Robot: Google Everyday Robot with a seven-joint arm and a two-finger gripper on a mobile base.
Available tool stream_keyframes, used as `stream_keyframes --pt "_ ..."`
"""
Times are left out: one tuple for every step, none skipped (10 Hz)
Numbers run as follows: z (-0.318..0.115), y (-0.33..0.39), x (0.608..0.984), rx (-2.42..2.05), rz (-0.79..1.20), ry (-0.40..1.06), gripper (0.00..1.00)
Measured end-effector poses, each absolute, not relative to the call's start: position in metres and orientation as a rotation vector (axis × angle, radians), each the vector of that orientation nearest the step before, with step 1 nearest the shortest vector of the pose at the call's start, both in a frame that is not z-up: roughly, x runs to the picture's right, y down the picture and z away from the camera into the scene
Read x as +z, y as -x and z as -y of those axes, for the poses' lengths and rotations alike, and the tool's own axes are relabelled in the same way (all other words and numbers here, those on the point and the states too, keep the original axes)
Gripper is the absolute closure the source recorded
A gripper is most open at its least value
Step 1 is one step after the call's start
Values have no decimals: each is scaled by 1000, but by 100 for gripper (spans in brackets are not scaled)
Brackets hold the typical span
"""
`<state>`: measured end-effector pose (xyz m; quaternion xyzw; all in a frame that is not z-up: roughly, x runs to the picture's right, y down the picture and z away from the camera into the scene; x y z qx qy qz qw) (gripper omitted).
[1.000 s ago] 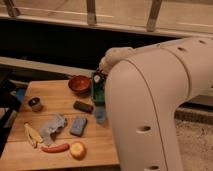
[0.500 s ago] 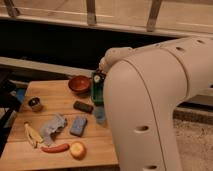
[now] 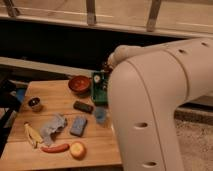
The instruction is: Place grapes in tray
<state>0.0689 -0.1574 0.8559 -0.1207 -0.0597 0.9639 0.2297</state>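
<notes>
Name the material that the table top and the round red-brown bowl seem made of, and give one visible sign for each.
Table top: probably wood, matt; warm tan with plank-like seams. Bowl: perhaps glazed ceramic or plastic; smooth with a faint sheen. The gripper is hidden behind the arm.

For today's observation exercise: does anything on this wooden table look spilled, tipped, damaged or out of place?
Nothing stands out. The red bowl sits upright beside the green tray, and the banana and apple lie flat near the front. The robot's arm hides the table's right side and the gripper.

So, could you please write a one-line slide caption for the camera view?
White robot arm hides its pincer and most of the green tray; a red bowl sits on the wooden table.
</notes>
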Motion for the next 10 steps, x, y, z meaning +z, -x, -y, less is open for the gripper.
stream_keyframes --pt "158 -71 856 2663 181 370 100" --pt "157 -70 858 2671 198 441 100" --pt "157 -71 859 2668 217 543 100" --pt "155 -76 860 2662 228 631 100" --pt "153 -76 860 2662 235 677 100" --pt "150 -74 862 2666 238 712 100" --pt "147 -81 862 2677 240 728 100" --pt "145 -89 861 2690 240 725 100" --pt "144 -92 861 2697 238 724 100" --pt "141 -96 860 2714 234 720 100"
